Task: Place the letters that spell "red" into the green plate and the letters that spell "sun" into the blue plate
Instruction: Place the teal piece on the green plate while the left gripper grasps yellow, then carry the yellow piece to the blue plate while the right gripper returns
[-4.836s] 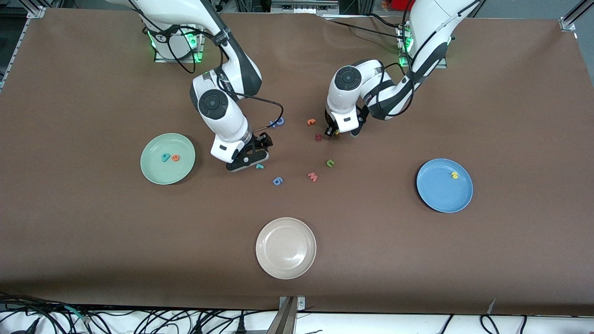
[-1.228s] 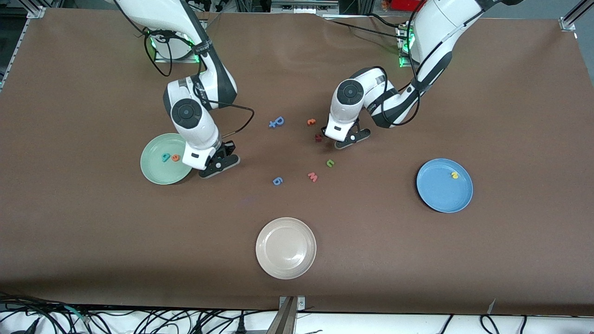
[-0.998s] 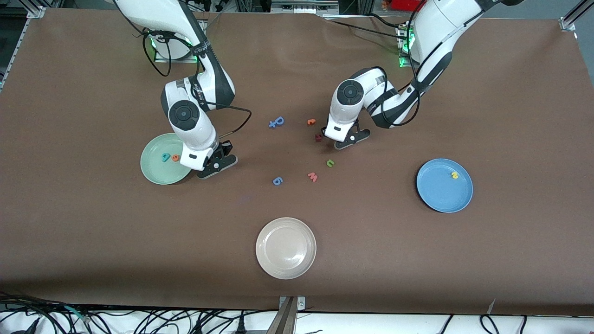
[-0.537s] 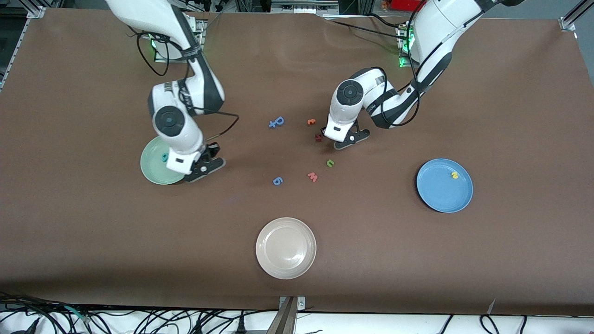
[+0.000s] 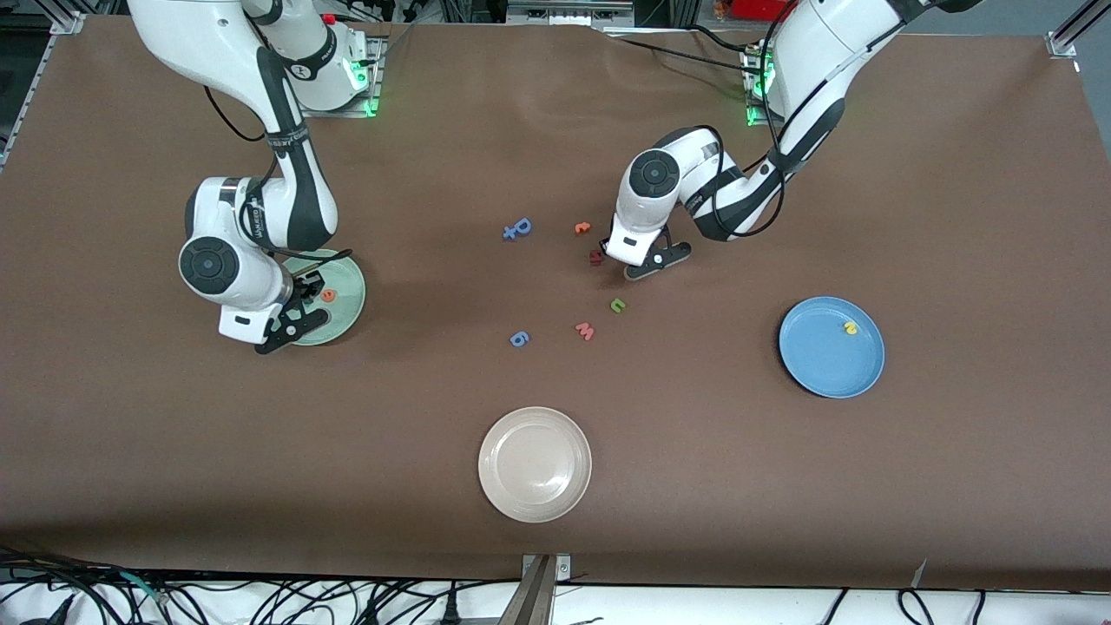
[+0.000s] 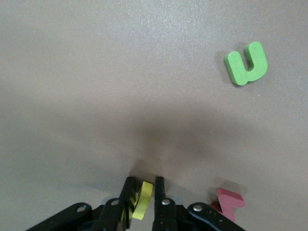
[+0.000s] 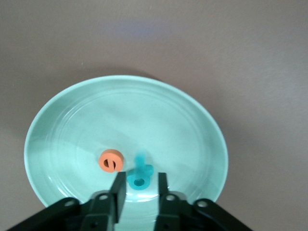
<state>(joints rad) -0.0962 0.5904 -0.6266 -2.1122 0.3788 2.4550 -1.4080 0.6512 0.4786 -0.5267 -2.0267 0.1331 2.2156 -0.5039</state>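
The green plate (image 5: 347, 299) (image 7: 72, 110) lies toward the right arm's end of the table, with the orange "e" (image 5: 328, 295) (image 7: 110, 160) in it. My right gripper (image 5: 289, 319) (image 7: 140, 180) hangs open over this plate. Teal letter foam (image 7: 140, 175), partly blurred, lies on the plate just off its fingertips; I cannot separate "d" from "r". My left gripper (image 5: 644, 263) (image 6: 143, 190) is down at the table's middle, shut on a small yellow letter (image 6: 143, 201). The green "u" (image 5: 617, 305) (image 6: 246, 62) lies nearer the camera. The blue plate (image 5: 820, 360) holds the yellow "s" (image 5: 851, 327).
A dark red letter (image 5: 595, 257) (image 6: 228, 202) lies right beside the left gripper. An orange letter (image 5: 582, 228), three blue letters (image 5: 517, 228) (image 5: 519, 338) and a pink "w" (image 5: 585, 331) are scattered mid-table. A cream plate (image 5: 535, 464) sits near the front edge.
The right arm swung from beside the green plate to over it and its gripper narrowed, then began opening again, letting teal foam go. The left gripper stayed in place and closed on the yellow letter.
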